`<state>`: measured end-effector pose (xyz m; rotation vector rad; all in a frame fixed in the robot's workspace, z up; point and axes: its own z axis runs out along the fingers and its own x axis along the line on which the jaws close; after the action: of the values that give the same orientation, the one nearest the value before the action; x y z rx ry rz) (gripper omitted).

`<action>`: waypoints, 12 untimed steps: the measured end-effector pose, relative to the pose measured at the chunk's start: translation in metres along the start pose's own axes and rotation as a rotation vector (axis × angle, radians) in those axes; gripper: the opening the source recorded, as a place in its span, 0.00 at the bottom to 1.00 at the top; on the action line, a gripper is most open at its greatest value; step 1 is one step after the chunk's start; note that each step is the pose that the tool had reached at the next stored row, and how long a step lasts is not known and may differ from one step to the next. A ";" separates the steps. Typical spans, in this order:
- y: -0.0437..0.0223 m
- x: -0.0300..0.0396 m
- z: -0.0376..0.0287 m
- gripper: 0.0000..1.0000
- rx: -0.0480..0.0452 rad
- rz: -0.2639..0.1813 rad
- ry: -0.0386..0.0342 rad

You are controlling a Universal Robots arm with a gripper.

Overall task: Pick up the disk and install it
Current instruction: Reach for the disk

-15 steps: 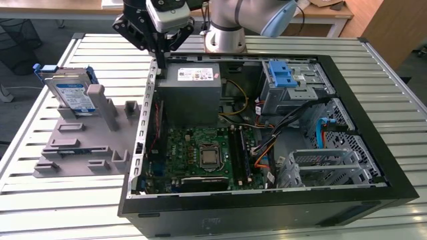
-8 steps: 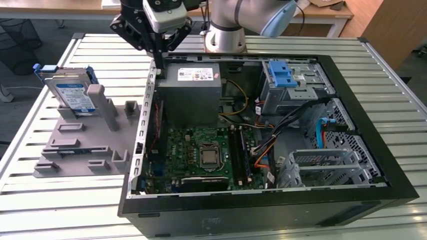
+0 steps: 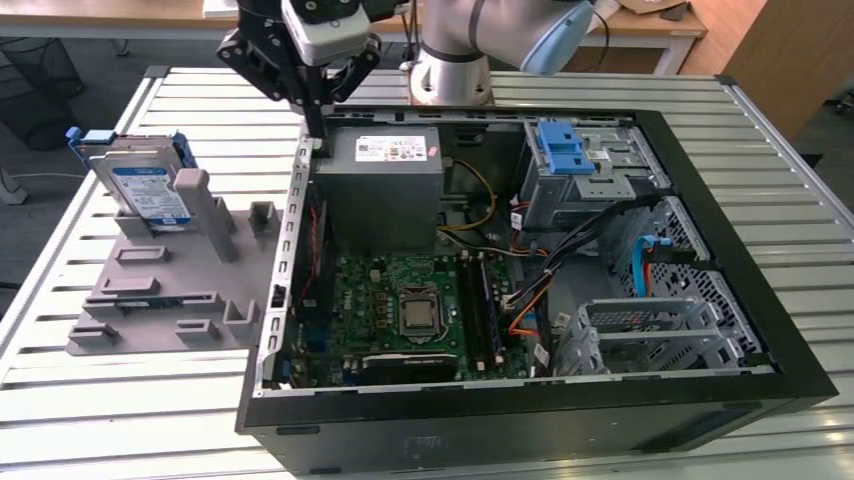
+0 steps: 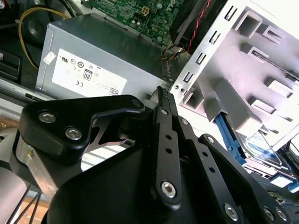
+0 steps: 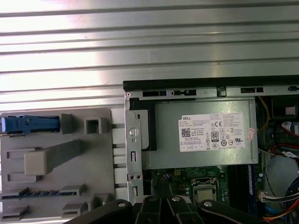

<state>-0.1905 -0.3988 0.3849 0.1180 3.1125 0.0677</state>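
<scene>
While the disk (image 3: 144, 188) stands on edge in the grey holder (image 3: 160, 292) at the exterior view's upper left, long axis roughly upright, the open computer case (image 3: 534, 402) holds the power supply (image 3: 380, 190) and motherboard (image 3: 360, 300). The tool (image 3: 318, 128), closed and empty, hangs above the case's wall. In the second wrist view its fingertips (image 4: 161, 95) meet beside the power supply.

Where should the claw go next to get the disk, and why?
Probably sideways toward the exterior view's left, until it is over the disk. The claw hangs shut and empty above the computer case edge, beside the power supply, while the disk stands upright in the grey holder, untouched.
</scene>
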 end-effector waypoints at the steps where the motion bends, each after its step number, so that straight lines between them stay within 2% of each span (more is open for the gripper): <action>1: 0.0000 0.0006 0.0000 0.11 -0.0001 0.000 -0.0001; 12: 0.0007 0.0073 0.0002 0.11 0.0001 0.000 0.0000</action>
<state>-0.1977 -0.3975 0.3845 0.1179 3.1125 0.0676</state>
